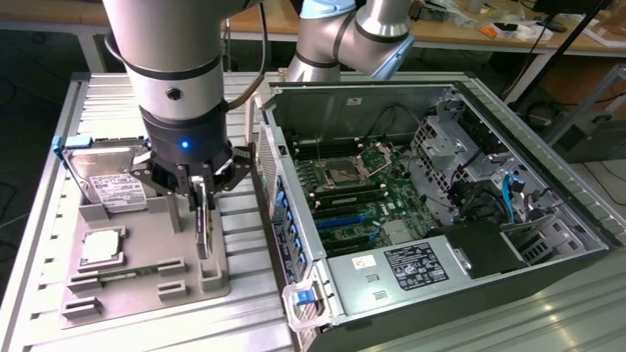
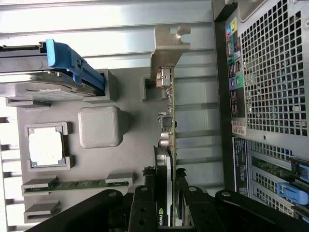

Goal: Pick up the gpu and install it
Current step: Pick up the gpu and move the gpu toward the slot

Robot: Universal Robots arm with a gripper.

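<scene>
Currently I see the gripper [image 1: 201, 192] clamped on the gpu [image 1: 202, 231], 2 fingers pinching its faces. Card hangs upright on edge straight below the gripper, over the gray tray [image 1: 146, 242]. Can't tell if it's clear of the slot. PC case [image 1: 411, 183] just beside.

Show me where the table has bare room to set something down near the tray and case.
Bare table shows beyond the hard drive end of the tray, and at the exterior view's lower right beside the computer case. Crowded: the strip between tray and case, where the claw grips the graphics card.
</scene>
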